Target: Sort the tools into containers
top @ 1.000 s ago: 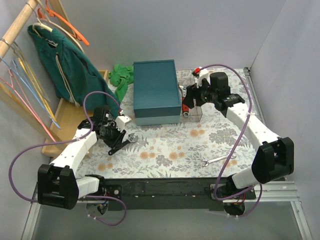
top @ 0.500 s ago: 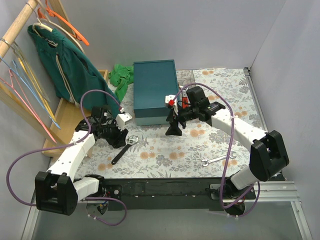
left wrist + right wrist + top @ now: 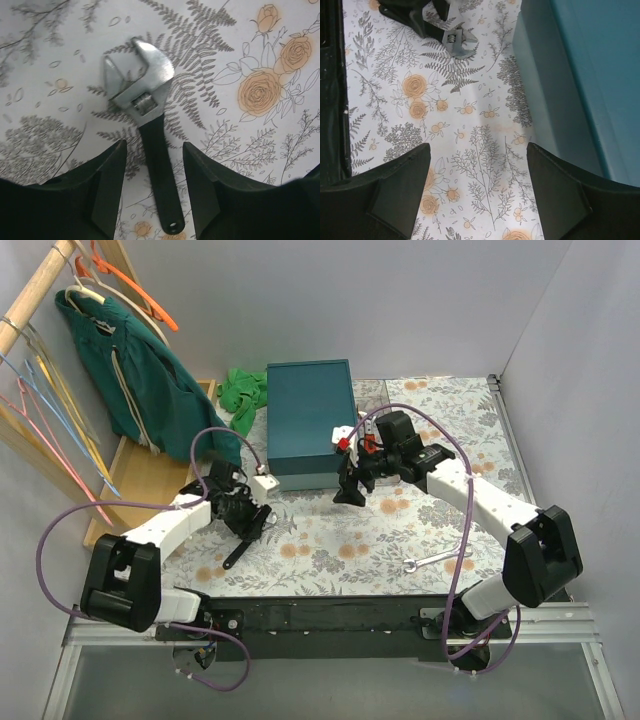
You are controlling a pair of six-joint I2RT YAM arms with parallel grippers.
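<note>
Collision and slip risks, listed per view.

**Top external.** The left tool (image 3: 247,522) is low over the black wrench (image 3: 238,551), which lies flat on the tabletop (image 3: 330,540) near the left front. The right tool (image 3: 349,491) hangs just in front of the teal box (image 3: 312,418), jaws spread and empty. A silver spanner (image 3: 432,560) lies well apart at the right front. The clear box (image 3: 373,397) is beside the teal box and mostly hidden by the right arm. Open tabletop lies between the two tools. If both arms move into it together, contact is possible.

**Left wrist.** The fingers (image 3: 95,195) are open and straddle the wrench handle just below the adjustable head. Nothing is gripped. Whether the tips touch the tabletop cannot be told.
- The handle is thin and lies flat. Closing too high is likely to pinch only its top edge and let it slip.
- The head looks heavier (a judgement from its bulk), so the wrench may swing in the jaws on lifting.

**Right wrist.** The fingers (image 3: 555,200) are wide apart with bare tabletop between them. The teal box wall is close on one side, so a sideways move that way risks a knock. The wrench head and the left tool show at the top edge.
</note>
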